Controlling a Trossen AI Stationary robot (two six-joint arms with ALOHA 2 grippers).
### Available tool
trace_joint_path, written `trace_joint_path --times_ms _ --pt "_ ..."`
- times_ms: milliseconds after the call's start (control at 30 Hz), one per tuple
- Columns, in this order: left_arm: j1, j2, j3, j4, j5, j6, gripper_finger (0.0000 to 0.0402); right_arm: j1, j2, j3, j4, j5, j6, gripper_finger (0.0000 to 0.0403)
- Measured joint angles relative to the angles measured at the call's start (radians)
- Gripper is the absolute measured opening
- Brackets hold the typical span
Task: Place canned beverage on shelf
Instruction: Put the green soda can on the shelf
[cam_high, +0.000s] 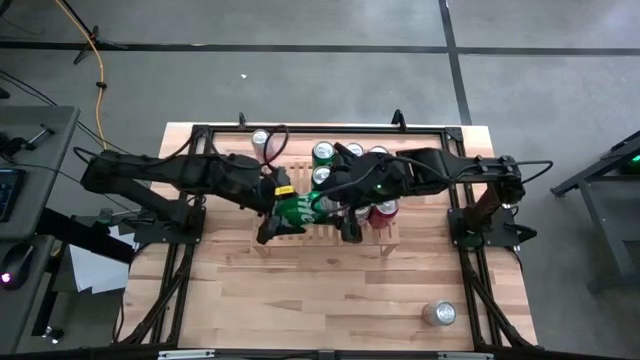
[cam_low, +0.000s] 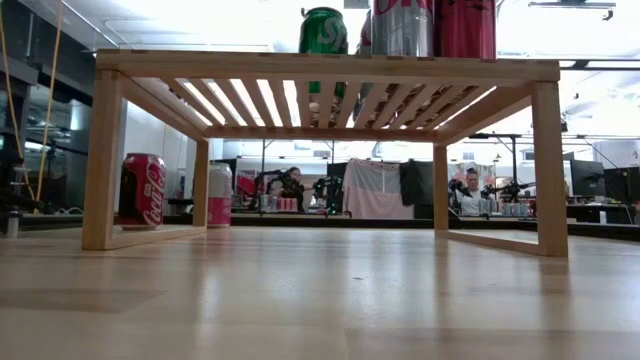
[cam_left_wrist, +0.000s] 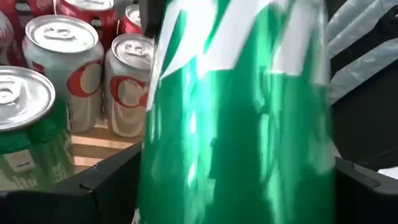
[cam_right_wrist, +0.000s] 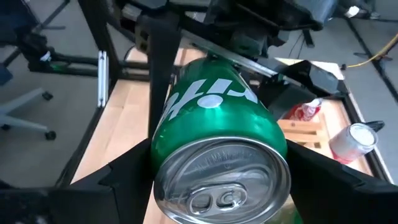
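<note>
We see the green aluminium soda can (cam_high: 293, 208) lying tilted above the light slatted wooden shelf (cam_high: 385, 236), its long axis roughly level. Both the left claw (cam_high: 283, 212) and right claw (cam_high: 330, 206) clasp it, jaws spread wide around its body, lid end facing the right wrist camera

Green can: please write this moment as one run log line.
green can | held by left gripper and right gripper | above shelf

shelf (cam_high: 325, 233) top: right half packed with upright cans (cam_high: 323, 153), front slats partly bare | centre blocked by both arms meeting over it | under shelf: open span, red can (cam_low: 143, 190) by left leg | front table (cam_high: 300, 300) free, lone can (cam_high: 439, 313) front-right
</note>
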Motion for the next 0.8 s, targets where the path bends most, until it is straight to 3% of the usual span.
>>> trace_joint_path --times_ms 300,533,733,800 --pt "0.001 0.010 0.000 -0.004 0.000 0.074 0.0347 -0.017 0.003 0.001 -0.017 -0.026 -0.014 0.0290" --pt "0.008 0.003 0.000 -0.014 0.001 0.101 0.0278 -0.024 0.003 0.001 -0.023 -0.033 -0.014 0.0290" --pt "0.031 0.000 0.002 -0.056 0.008 0.129 0.0279 -0.025 0.004 0.000 -0.021 -0.027 -0.025 0.0290" --pt "0.041 -0.010 0.002 -0.071 0.013 0.132 0.0279 -0.025 0.004 0.000 -0.010 -0.026 -0.017 0.0316"
